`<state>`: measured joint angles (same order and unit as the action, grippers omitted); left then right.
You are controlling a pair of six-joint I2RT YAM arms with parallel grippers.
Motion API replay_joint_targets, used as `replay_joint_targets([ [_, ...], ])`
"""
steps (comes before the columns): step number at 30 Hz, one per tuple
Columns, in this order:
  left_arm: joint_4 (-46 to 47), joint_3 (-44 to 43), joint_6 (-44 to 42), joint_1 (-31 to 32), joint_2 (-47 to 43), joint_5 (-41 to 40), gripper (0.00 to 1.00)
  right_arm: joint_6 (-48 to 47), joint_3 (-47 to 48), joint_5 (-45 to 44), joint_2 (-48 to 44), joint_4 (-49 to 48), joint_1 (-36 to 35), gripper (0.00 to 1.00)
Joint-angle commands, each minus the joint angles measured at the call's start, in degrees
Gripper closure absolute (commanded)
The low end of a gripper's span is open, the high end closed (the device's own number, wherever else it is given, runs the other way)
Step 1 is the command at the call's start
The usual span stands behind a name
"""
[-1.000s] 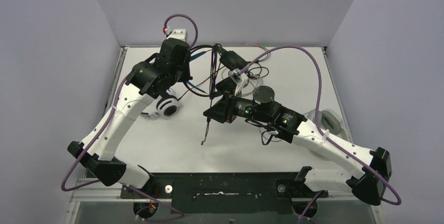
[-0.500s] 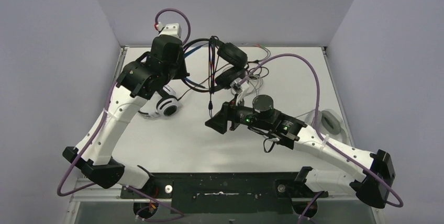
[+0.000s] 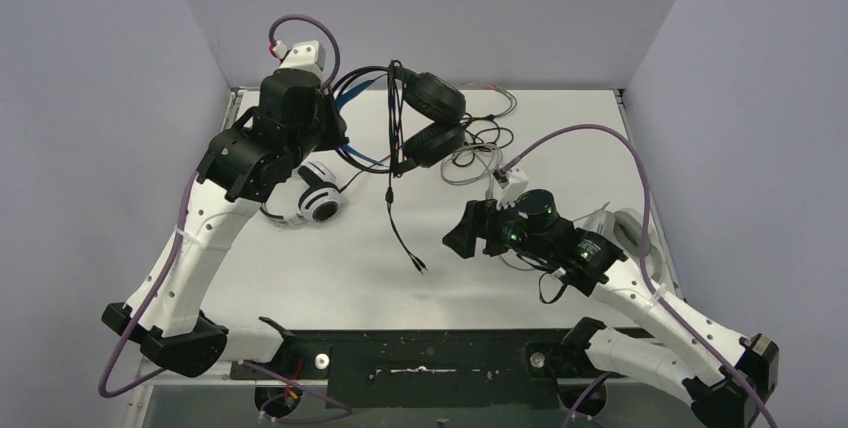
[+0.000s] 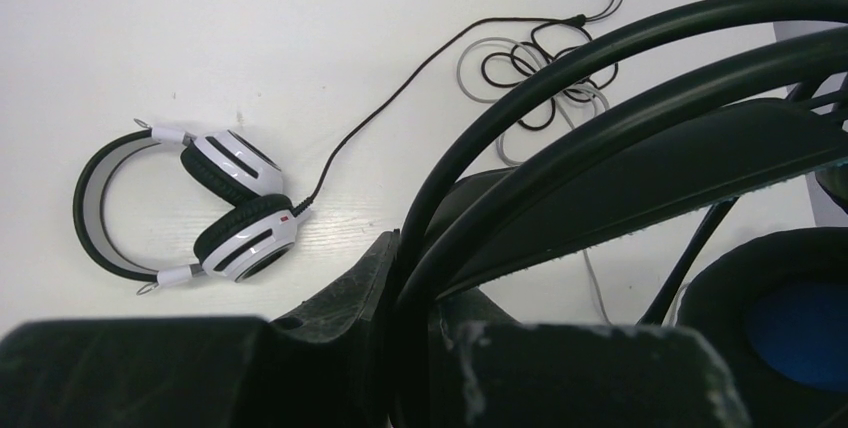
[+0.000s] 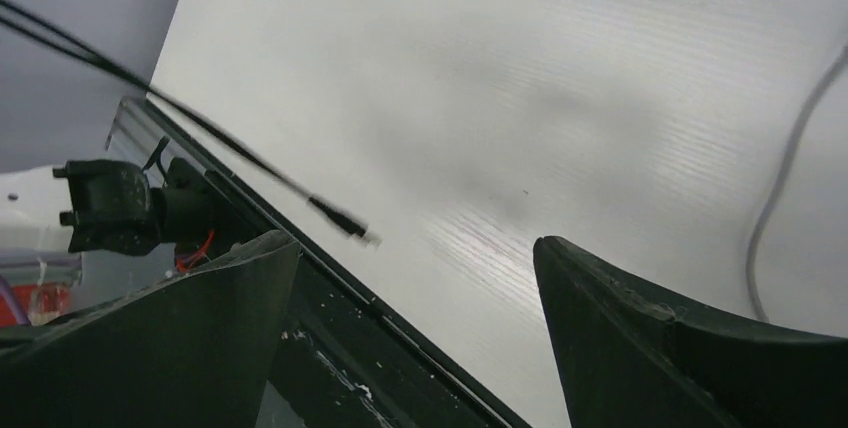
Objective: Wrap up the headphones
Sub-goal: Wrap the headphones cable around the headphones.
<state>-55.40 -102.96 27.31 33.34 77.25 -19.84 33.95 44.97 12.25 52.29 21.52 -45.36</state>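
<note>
Left tool [image 4: 415,288] is clamped on the headband [image 4: 600,78] of the black headset [image 3: 435,98], holding it raised over the far side of the bench [image 3: 330,278], left of middle. The two black ear cups hang folded together, one above the other in the top view. Its black cable [image 3: 392,198] drops from the cups toward the near side, ending in a plug [image 3: 420,266] near mid-bench; whether the plug touches the surface cannot be told.

Right tool [image 3: 462,236] stands right of that plug with its fingers wide apart and nothing between them.

White headset [image 3: 318,200] with black cup centres lies flat on the bench under the left arm. Pale cable loops [image 3: 470,163] lie tangled just near of the raised cups. Grey headset [image 3: 630,226] lies at the bench's right edge, partly hidden by the right arm.
</note>
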Motion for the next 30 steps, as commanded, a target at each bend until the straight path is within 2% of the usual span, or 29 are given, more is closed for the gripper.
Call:
replay_joint_targets([
  [1,11.5,1.8,0.9,-1.8,-4.3,4.4,1.0,10.2,-1.2,5.0,0.0,2.4,6.8,0.06],
  [5,13.5,4.7,1.1,-2.7,-6.2,4.7,1.0,24.2,2.4,9.0,8.4,1.9,9.2,0.05],
  [8,15.1,6.5,1.1,-3.2,-7.0,5.2,1.0,29.6,7.1,13.8,15.8,0.6,9.0,0.05],
  [13,15.3,7.3,-0.2,-3.7,-7.0,5.2,1.0,39.9,5.8,20.1,22.9,-11.1,8.8,0.05],
  [18,17.2,10.7,-1.3,-4.3,-8.1,4.7,1.0,48.4,3.3,18.3,26.2,-19.7,8.3,0.05],
  [22,18.7,12.7,-1.2,-4.9,-8.2,4.9,1.0,59.1,2.0,15.8,28.3,-20.9,7.3,0.05],
  [30,21.4,15.5,-1.0,-5.8,-7.4,4.6,1.0,67.7,1.4,17.7,32.2,-27.1,3.7,0.05],
])
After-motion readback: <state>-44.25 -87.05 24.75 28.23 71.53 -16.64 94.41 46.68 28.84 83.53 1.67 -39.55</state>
